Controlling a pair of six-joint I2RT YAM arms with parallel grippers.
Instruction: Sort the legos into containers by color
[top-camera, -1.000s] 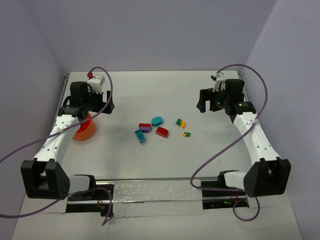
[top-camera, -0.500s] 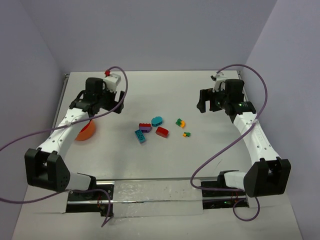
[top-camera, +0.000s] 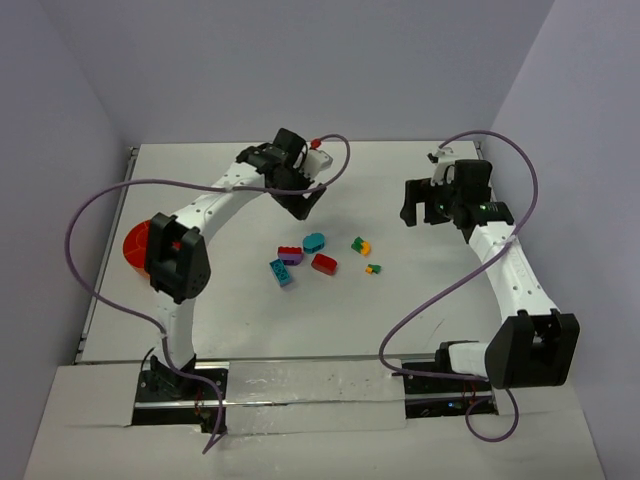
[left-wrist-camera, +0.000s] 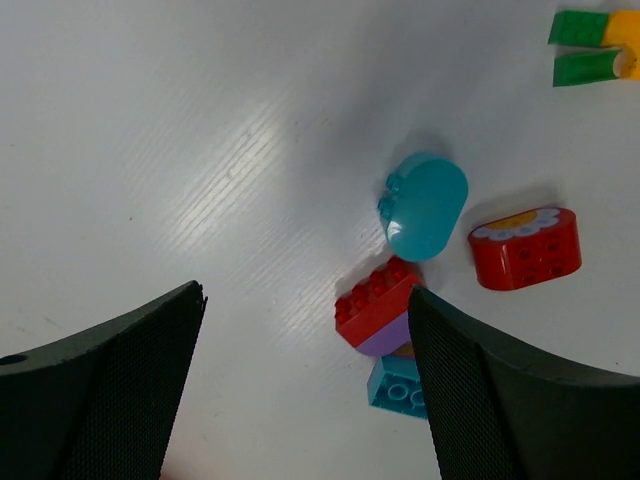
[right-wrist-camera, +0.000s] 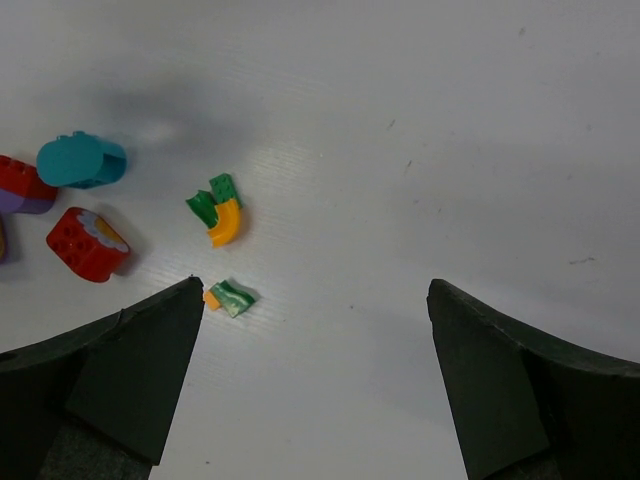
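Orange bowl (top-camera: 131, 236) at 9 o'clock on the white bench (top-camera: 250, 320), well apart from the legos (top-camera: 323, 263) lying loose in the middle. Left hand (top-camera: 303, 203) spread wide at their 11 o'clock, holding nothing. Right hand (top-camera: 412, 212) spread wide too, at their 2 o'clock.

**Top view.** We see the orange bowl (top-camera: 133, 245), at the left edge of the bench (top-camera: 250, 320), half hidden behind the left arm (top-camera: 178, 265); its dividers are unreadable.

**Left wrist view.** The teal brick (left-wrist-camera: 393, 385) lies beside the red-and-purple stack (left-wrist-camera: 378, 305). The picture's edge cuts the green-and-yellow piece (left-wrist-camera: 585, 66).
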